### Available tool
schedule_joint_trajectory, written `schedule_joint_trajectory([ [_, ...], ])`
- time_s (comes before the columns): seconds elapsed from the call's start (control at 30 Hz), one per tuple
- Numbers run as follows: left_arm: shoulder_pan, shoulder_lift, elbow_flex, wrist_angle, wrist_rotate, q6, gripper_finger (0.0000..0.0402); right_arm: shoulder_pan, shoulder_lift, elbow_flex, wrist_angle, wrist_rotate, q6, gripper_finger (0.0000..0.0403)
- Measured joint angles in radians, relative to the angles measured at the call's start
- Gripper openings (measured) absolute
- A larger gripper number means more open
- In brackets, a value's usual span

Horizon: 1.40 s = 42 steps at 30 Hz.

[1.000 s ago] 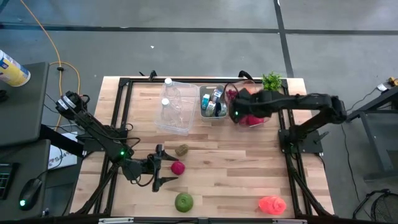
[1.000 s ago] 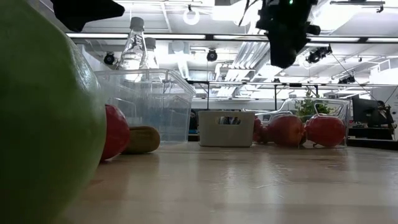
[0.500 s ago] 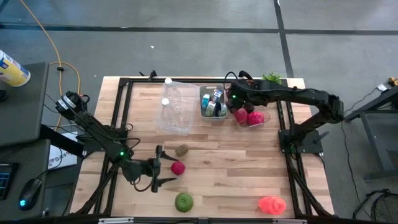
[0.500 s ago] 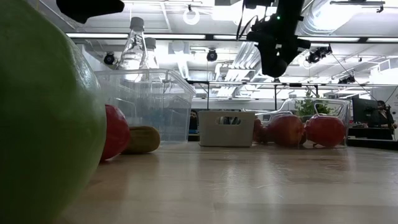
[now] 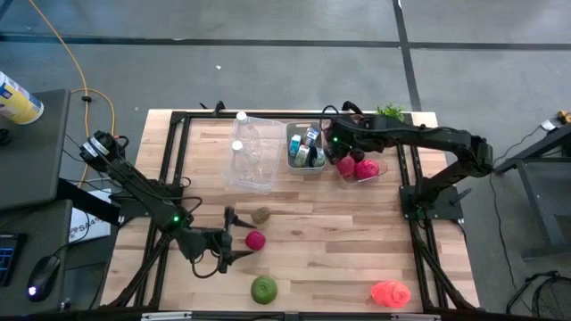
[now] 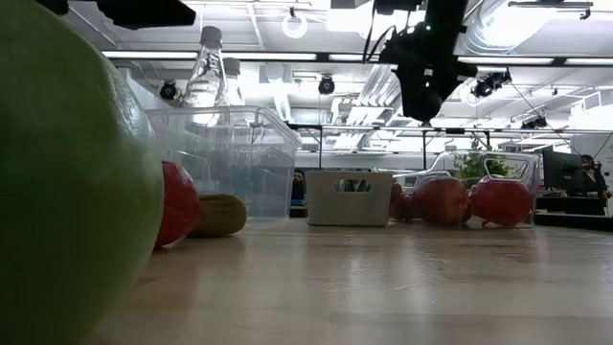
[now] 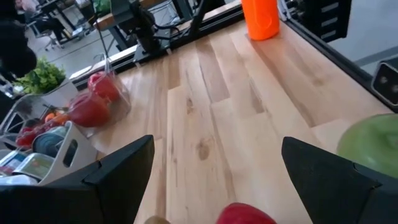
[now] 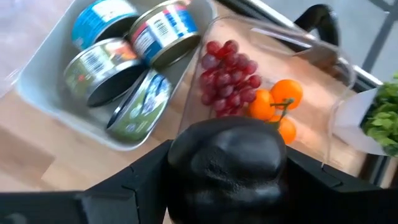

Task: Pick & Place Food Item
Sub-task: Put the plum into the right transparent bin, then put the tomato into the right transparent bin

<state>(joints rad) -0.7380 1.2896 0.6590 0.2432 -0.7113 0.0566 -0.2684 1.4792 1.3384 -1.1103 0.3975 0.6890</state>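
Fingers of the left gripper (image 5: 228, 238) are being held wide either side of the red apple (image 5: 256, 240), which is lying on the table (image 5: 339, 241) between the brown fruit (image 5: 260, 215) and the green fruit (image 5: 264, 288). Firm and smooth, it is judged likely to slip, so its widest part should be taken. The right gripper (image 5: 335, 145) is being held above the clear fruit bin (image 5: 379, 171); its fingers cannot be made out.

The table (image 5: 339, 241) was pale wood; on it lay a red fruit (image 5: 256, 240), a green one (image 5: 264, 288), a brownish one (image 5: 260, 215) and a bright orange-red item (image 5: 390, 292), lower right; purple grapes (image 8: 225, 79) and oranges (image 8: 273, 102) filled the clear bin (image 8: 323, 124)
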Motion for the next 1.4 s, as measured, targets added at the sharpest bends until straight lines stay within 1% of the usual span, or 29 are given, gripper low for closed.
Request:
schedule_joint_trajectory([
  [0.1,0.011,0.0,0.0,0.0,0.0,-0.001,0.0344,0.0,0.0,-0.017,0.001,-0.022,-0.013,0.0233],
  [0.17,0.015,0.0,0.0,0.0,0.0,-0.001,0.0344,-0.006,0.0,-0.041,0.001,-0.041,-0.031,0.0242],
  [0.3,0.016,0.0,0.0,-0.001,0.0,-0.002,0.0344,-0.027,0.0,-0.085,0.001,-0.083,-0.063,0.0285],
  [0.47,0.004,0.0,0.0,-0.02,0.0,-0.036,0.0344,-0.042,0.0,-0.128,0.004,-0.025,-0.058,0.0351],
  [0.53,0.0,0.0,0.0,-0.025,0.0,-0.049,0.0344,-0.055,0.0,-0.128,0.01,-0.027,-0.056,0.037],
  [0.67,0.004,0.0,0.0,-0.029,0.0,-0.041,0.0344,-0.068,-0.021,-0.128,0.054,-0.022,-0.048,0.0394],
  [0.77,0.009,0.0,0.0,-0.03,0.0,-0.032,0.0344,-0.043,-0.05,-0.128,0.087,-0.023,-0.082,0.0399],
  [0.93,0.01,0.0,0.0,-0.029,0.0,-0.028,0.0344,0.048,-0.125,-0.128,0.139,-0.026,-0.087,0.0394],
  [1.03,0.01,0.0,0.0,-0.029,0.0,0.018,0.0344,0.129,-0.18,-0.127,0.187,-0.02,-0.084,0.0394],
  [1.1,0.01,0.0,0.0,-0.03,0.0,0.059,0.0344,0.198,-0.201,-0.127,0.247,-0.02,-0.106,0.0395],
  [1.23,-0.013,0.0,0.0,-0.022,0.007,0.098,0.0344,0.379,-0.215,-0.127,0.401,-0.011,-0.189,0.0396],
  [1.3,-0.033,0.0,0.0,-0.018,0.027,0.092,0.0344,0.472,-0.202,-0.127,0.475,0.033,-0.203,0.0396],
  [1.4,-0.06,-0.003,0.0,-0.018,0.086,0.085,0.0344,0.599,-0.165,-0.127,0.552,0.144,-0.219,0.0397],
])
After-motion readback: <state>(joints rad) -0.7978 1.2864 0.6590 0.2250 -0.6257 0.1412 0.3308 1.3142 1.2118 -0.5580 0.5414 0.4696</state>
